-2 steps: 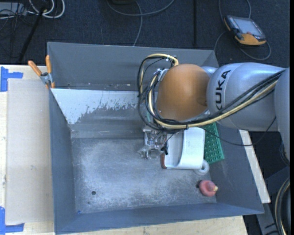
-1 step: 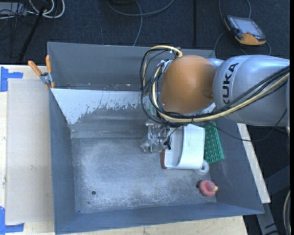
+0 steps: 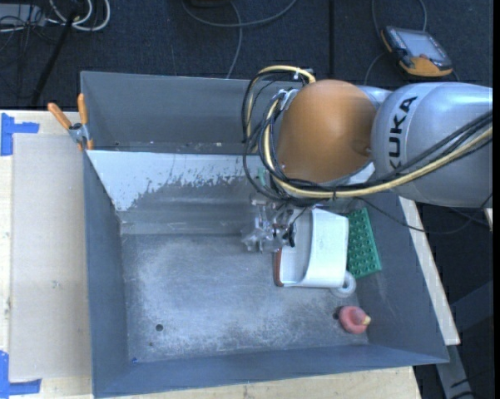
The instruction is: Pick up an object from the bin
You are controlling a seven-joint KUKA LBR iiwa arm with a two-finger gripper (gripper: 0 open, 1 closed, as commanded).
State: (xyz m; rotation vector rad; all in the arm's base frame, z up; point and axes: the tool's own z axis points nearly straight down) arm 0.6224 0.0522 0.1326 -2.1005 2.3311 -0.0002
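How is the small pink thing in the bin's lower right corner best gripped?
Grip the pink thing across its rounded middle, probably coming straight down. It lies alone on the floor, apart from the white container, but close to the bin's sloping wall, which leaves little room for a sideways approach.

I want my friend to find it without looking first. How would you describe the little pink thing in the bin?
Start at the grey bin and look to its lower right corner. There, below the white cup and the green bumpy plate, a small pink lump lies by itself. It is the only pink thing, and much smaller than those two.
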